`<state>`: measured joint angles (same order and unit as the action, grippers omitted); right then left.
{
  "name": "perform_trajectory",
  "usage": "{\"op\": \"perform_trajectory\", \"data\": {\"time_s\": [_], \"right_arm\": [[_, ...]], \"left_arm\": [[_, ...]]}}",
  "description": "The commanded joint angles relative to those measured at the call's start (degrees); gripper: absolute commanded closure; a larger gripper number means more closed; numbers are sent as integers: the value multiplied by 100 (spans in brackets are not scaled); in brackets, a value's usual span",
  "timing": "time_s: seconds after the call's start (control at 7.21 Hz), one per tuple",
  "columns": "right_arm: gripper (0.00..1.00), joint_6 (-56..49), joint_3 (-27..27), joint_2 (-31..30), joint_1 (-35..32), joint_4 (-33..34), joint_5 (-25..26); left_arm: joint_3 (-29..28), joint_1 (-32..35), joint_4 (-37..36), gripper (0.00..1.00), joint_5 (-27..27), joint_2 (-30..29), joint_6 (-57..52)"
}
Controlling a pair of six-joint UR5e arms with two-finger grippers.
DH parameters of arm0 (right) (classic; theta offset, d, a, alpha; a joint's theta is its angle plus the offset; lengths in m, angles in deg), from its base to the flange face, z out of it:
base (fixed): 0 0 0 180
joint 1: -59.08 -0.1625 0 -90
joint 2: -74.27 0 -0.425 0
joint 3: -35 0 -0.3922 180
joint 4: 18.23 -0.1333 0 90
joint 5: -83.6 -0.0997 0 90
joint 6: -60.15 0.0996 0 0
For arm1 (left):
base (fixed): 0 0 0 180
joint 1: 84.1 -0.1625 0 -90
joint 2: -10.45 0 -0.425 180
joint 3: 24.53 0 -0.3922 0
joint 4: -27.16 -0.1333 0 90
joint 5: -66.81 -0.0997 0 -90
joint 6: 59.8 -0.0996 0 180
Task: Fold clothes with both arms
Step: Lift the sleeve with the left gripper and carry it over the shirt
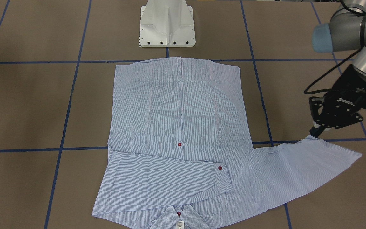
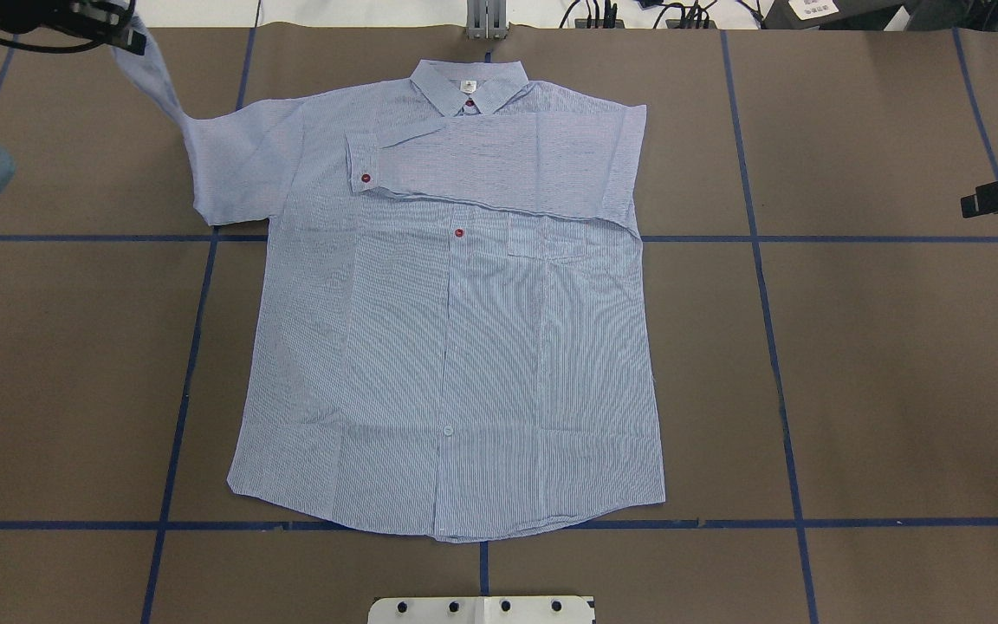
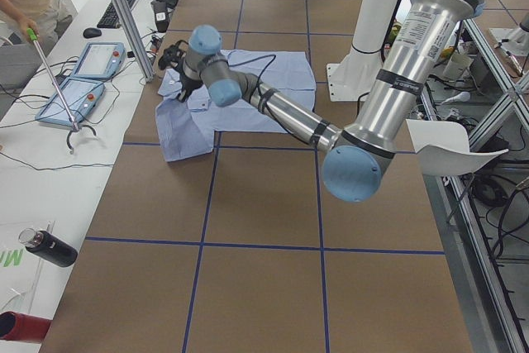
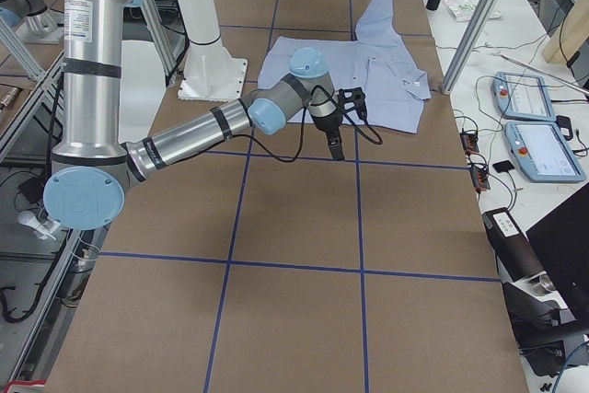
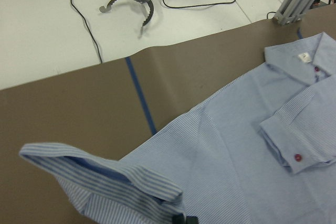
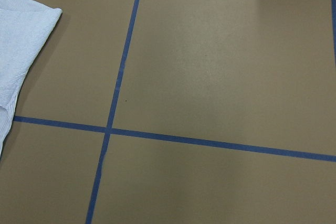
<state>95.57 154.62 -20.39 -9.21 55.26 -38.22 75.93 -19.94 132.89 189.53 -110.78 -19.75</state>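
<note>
A light blue-and-white striped shirt (image 2: 464, 347) lay flat, front up, in the middle of a brown table (image 2: 854, 347) marked with blue tape lines (image 2: 759, 238). Its collar (image 2: 469, 85) pointed away from the robot and was cut off at the bottom edge of the front-facing view.

1 sleeve (image 2: 499, 165), on the robot's right side, lay folded across the chest, its cuff button showing red. The other sleeve (image 1: 297, 168) stretched out to the robot's left and rose off the table at its end.

The left gripper (image 1: 314, 133) had its 2 fingers pinched closed on that sleeve's cuff (image 5: 100, 174). The left wrist view showed only a sliver of the fingertips (image 5: 181, 219) at its bottom edge.

The right gripper (image 2: 971, 206) hung well apart from the shirt, over bare table. It was cut off at the picture edge in both the overhead and front-facing views, small in the side view and out of its own wrist view, so whether its fingers were apart or together could not be told.
</note>
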Motion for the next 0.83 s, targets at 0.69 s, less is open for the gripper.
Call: {"op": "perform_trajectory", "data": {"time_s": [0.69], "right_arm": [[1,17,-9,-9,0,7,9]], "left_arm": [[-3752,-2747,-1160,100,-2890,-3961,2735]]}}
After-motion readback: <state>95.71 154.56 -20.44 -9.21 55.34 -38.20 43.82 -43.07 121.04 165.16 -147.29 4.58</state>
